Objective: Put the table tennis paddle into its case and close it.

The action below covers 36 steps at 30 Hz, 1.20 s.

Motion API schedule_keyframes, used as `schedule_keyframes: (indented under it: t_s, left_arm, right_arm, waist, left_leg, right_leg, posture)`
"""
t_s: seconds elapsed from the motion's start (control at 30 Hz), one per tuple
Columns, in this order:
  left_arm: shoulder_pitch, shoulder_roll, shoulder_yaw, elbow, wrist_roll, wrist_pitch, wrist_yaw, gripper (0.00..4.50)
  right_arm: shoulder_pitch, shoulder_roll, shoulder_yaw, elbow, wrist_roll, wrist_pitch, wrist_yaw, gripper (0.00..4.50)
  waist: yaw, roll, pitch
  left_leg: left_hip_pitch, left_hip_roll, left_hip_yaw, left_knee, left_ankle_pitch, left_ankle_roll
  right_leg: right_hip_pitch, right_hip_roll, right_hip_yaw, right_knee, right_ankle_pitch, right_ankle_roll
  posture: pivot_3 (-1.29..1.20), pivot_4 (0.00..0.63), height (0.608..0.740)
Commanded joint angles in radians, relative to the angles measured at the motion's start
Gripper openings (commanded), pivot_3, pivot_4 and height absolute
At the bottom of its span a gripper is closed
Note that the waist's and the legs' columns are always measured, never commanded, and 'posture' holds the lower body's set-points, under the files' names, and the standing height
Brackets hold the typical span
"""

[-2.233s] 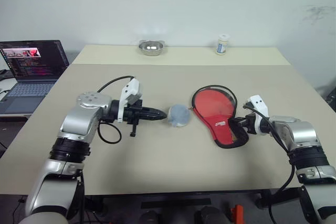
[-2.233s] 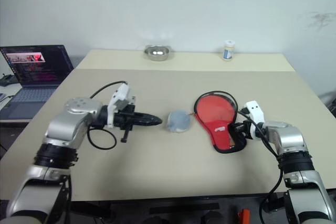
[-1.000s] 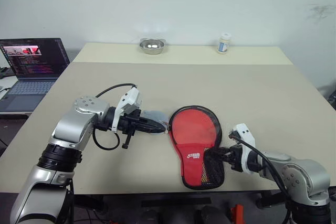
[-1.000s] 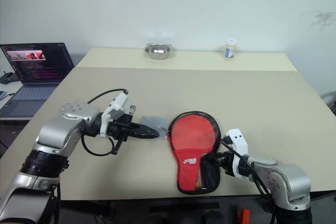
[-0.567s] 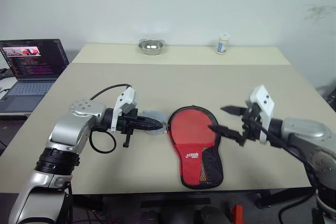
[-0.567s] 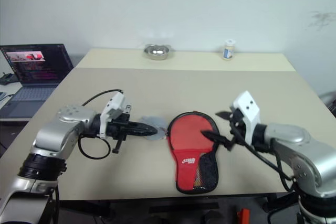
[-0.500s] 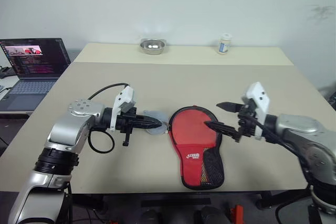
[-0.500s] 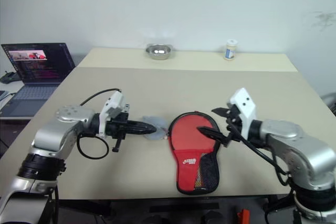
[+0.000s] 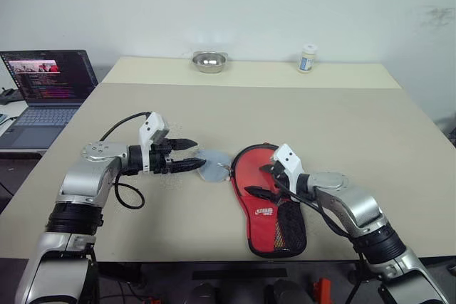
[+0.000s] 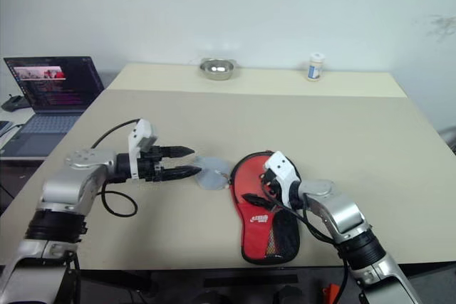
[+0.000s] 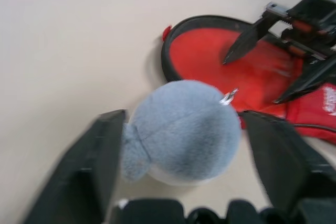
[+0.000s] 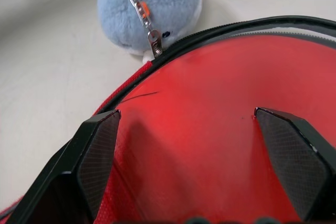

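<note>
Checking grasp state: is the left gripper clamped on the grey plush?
No. The left gripper stands open, its fingers either side of the grey plush without pinching it.

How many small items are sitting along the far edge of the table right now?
2. A metal bowl sits at the far edge toward the left, and a small white bottle stands at the far edge toward the right. Nothing seems hidden back there.

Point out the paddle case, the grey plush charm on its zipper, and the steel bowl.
Paddle case (image 9: 258, 176), left eye view: on its red round face.
Grey plush charm (image 11: 181, 129), left wrist view: on the middle of its fuzzy body.
Steel bowl (image 9: 209, 61), left eye view: on its rim.
</note>
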Motion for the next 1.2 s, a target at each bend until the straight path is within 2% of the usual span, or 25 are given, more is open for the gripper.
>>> schedule_keyframes:
  t_s: [0.03, 0.27, 0.47, 0.5, 0.53, 0.8, 0.93, 1.03, 1.2]
  left_arm:
    - [-0.059, -0.034, -0.045, 0.076, 0.059, -0.093, -0.027, 4.49]
    - [-0.195, -0.141, -0.114, 0.362, 0.178, -0.281, -0.042, 4.49]
    - [-0.208, -0.177, -0.134, 0.436, 0.221, -0.341, -0.102, 4.49]
    - [-0.200, -0.174, -0.137, 0.435, 0.223, -0.340, -0.120, 4.14]
    - [-0.193, -0.170, -0.140, 0.432, 0.226, -0.341, -0.136, 3.97]
    - [-0.167, -0.135, -0.151, 0.418, 0.262, -0.328, -0.186, 1.42]
    - [-0.156, -0.120, -0.162, 0.411, 0.275, -0.326, -0.193, 0.49]
    - [-0.160, -0.120, -0.157, 0.421, 0.286, -0.341, -0.168, 0.34]
    - [-0.288, -0.148, -0.131, 0.559, 0.363, -0.440, 0.074, 0.34]
  right_arm:
    - [0.001, 0.010, 0.000, -0.012, -0.015, -0.020, 0.011, 4.50]
    - [0.019, 0.012, -0.011, -0.053, -0.023, 0.004, -0.004, 4.50]
    - [0.028, 0.008, -0.031, -0.067, -0.045, 0.021, -0.041, 4.50]
    - [0.030, 0.009, -0.036, -0.062, -0.051, 0.022, -0.053, 4.50]
    - [0.032, 0.008, -0.037, -0.055, -0.058, 0.019, -0.060, 4.50]
    - [0.041, 0.019, -0.027, -0.015, -0.092, 0.012, -0.083, 4.50]
    - [0.031, 0.039, -0.010, 0.002, -0.102, 0.006, -0.081, 4.50]
    - [0.030, 0.050, 0.006, 0.018, -0.115, 0.002, -0.073, 4.50]
    - [0.046, 0.043, 0.048, 0.066, -0.163, -0.004, -0.065, 4.50]
  waist:
    - [-0.001, 0.000, 0.000]
    - [0.000, 0.000, 0.000]
    - [-0.001, 0.000, 0.000]
    - [-0.001, 0.000, 0.000]
    - [-0.001, 0.000, 0.000]
    - [-0.001, -0.001, -0.003]
    - [-0.003, -0.001, -0.006]
    - [-0.004, 0.000, -0.007]
    - [-0.004, -0.001, -0.012]
  left_leg:
    - [0.000, 0.000, 0.000, 0.000, 0.000, 0.000]
    - [0.000, 0.000, 0.000, 0.000, 0.000, 0.000]
    - [0.000, 0.000, 0.000, 0.000, 0.000, 0.000]
    - [0.000, 0.000, 0.000, 0.000, 0.000, 0.000]
    - [0.000, 0.000, 0.000, 0.000, 0.000, 0.000]
    - [0.001, 0.000, 0.000, 0.000, 0.000, 0.000]
    - [0.003, 0.000, 0.000, 0.000, 0.000, 0.000]
    - [0.004, 0.000, 0.000, 0.000, 0.000, 0.000]
    - [0.007, 0.000, 0.000, 0.000, 0.000, 0.000]
  right_leg:
    - [0.000, 0.000, 0.000, 0.000, 0.000, 0.000]
    - [0.000, 0.000, 0.000, 0.000, 0.000, 0.000]
    - [0.000, 0.000, 0.000, 0.000, 0.000, 0.000]
    - [0.000, 0.000, 0.000, 0.000, 0.000, 0.000]
    - [0.000, 0.000, 0.000, 0.000, 0.000, 0.000]
    - [0.001, 0.000, 0.000, 0.000, 0.000, 0.000]
    - [0.003, 0.000, 0.000, 0.000, 0.000, 0.000]
    - [0.003, 0.000, 0.000, 0.001, 0.000, 0.000]
    - [0.006, 0.000, 0.000, 0.001, 0.000, 0.000]
  posture:
    - [0.00, 0.150, 0.740]
    - [0.00, 0.150, 0.740]
    - [0.00, 0.150, 0.740]
    - [0.00, 0.150, 0.740]
    - [0.00, 0.150, 0.740]
    - [0.00, 0.150, 0.740]
    - [0.00, 0.150, 0.740]
    - [0.00, 0.150, 0.740]
    - [0.00, 0.150, 0.740]
